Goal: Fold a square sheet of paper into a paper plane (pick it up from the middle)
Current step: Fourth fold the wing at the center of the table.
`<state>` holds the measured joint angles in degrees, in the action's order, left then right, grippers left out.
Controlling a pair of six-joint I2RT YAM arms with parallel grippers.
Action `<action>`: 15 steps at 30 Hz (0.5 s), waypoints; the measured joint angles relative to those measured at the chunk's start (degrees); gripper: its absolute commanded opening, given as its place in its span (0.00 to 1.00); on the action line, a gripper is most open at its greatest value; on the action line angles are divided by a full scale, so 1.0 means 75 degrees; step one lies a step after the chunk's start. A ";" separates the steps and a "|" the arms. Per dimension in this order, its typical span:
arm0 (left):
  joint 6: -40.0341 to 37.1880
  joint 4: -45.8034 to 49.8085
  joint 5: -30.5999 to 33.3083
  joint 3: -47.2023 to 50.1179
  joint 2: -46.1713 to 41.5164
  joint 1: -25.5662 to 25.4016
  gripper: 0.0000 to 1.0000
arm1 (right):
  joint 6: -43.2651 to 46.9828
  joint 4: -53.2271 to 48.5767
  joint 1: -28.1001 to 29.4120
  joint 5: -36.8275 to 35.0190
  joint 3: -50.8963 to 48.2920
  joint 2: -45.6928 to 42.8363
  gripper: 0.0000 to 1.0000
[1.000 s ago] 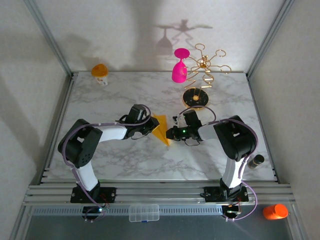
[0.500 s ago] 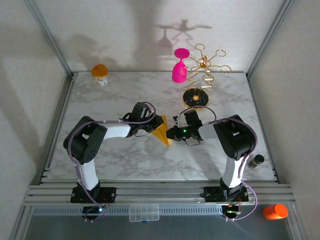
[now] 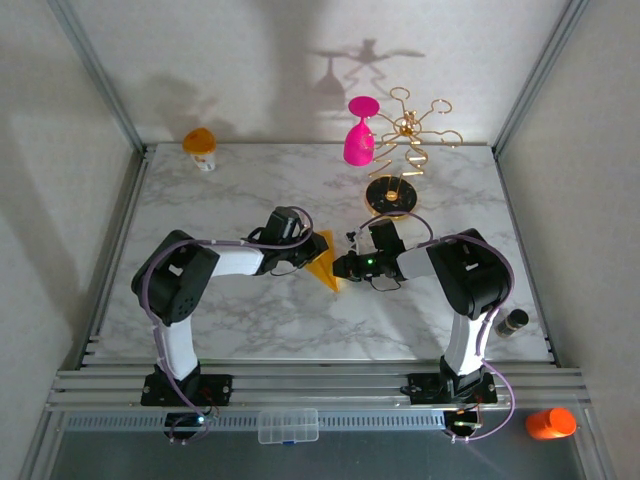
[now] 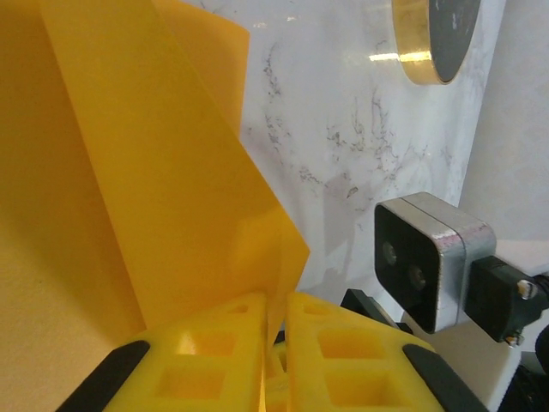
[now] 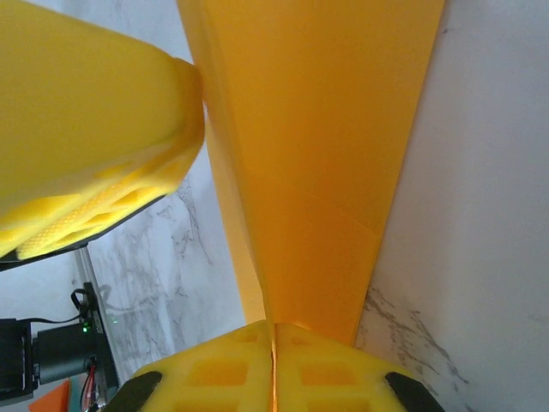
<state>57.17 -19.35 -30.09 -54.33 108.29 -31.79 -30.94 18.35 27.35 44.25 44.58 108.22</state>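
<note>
The square sheet of paper (image 3: 323,266) is folded into a narrow, pointed yellow-orange paper plane shape and held just above the marble table (image 3: 230,190) near its middle. My left gripper (image 3: 311,249) is shut on its upper left edge; in the left wrist view the creased layers (image 4: 171,172) rise from between the nearly touching yellow fingers (image 4: 214,343). My right gripper (image 3: 344,266) is shut on the paper from the right; in the right wrist view the long fold (image 5: 326,129) runs up out of its closed fingers (image 5: 343,365). The left gripper's finger (image 5: 86,129) shows beside it.
A gold rack with a round black base (image 3: 390,195) stands just behind the grippers, with a pink goblet (image 3: 359,132) beside it. An orange-topped white cup (image 3: 201,147) sits at the back left. A small dark bottle (image 3: 513,322) lies at the right edge.
My left gripper has slid to the right along the paper, closer to the right gripper, covering more of the sheet. The right arm has stayed put.
</note>
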 measured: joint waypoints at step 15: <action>0.0000 -0.0026 -0.0026 -0.0009 0.0242 -0.0009 0.13 | -0.0012 0.0009 -0.0015 0.0140 0.0029 0.0000 0.18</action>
<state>57.17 -19.55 -30.28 -54.39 110.10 -31.86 -31.03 18.41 27.24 45.30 44.80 108.22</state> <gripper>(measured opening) 0.129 0.179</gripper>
